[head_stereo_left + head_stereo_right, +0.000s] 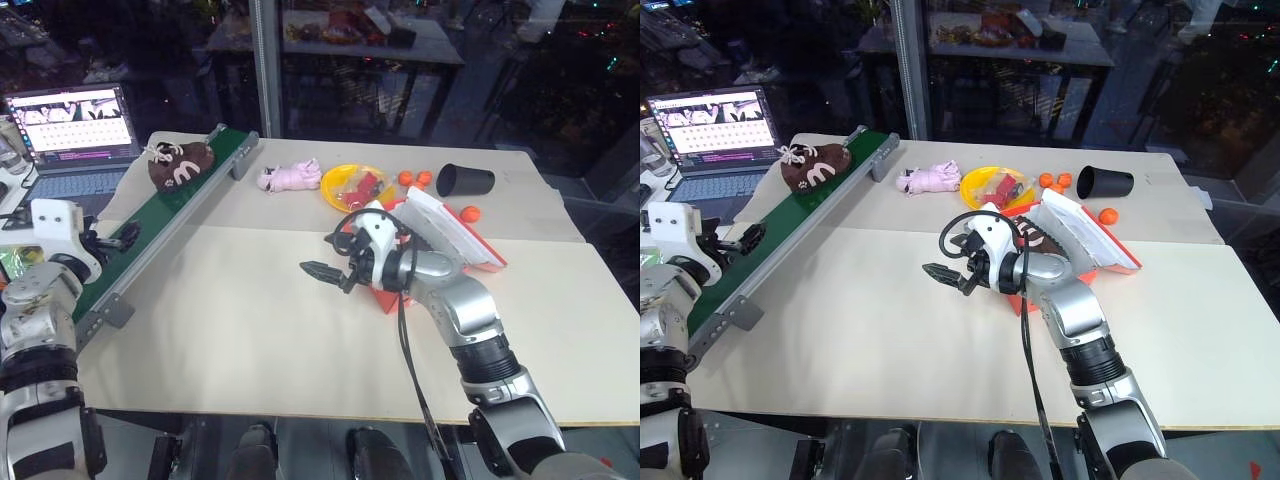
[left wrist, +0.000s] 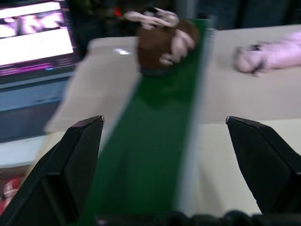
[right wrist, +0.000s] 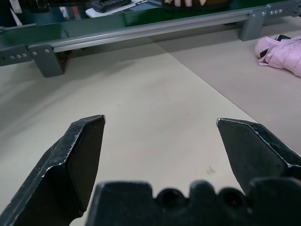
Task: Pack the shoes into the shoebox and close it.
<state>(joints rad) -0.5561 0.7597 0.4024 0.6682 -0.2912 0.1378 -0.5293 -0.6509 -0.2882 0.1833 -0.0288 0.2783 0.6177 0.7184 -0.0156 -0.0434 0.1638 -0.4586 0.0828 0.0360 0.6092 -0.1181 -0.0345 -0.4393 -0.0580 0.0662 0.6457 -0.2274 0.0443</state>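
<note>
Brown shoe (image 1: pixel 180 163) with pale curved side mark; no legible writing.

Lit evenly from overhead, with the table (image 1: pixel 260 330) bright and the background behind the glass dark and speckled with reflections. Showed glare on the laptop screen (image 1: pixel 72 122). Blurred heavily in the left wrist view, smearing the shoe (image 2: pixel 162 42). Cast soft shadows.

Two shoes (image 1: pixel 180 163) (image 1: pixel 1035 238); one shoebox (image 1: pixel 455 235); one cup (image 1: pixel 464 181); four orange balls (image 1: pixel 405 177)
</note>
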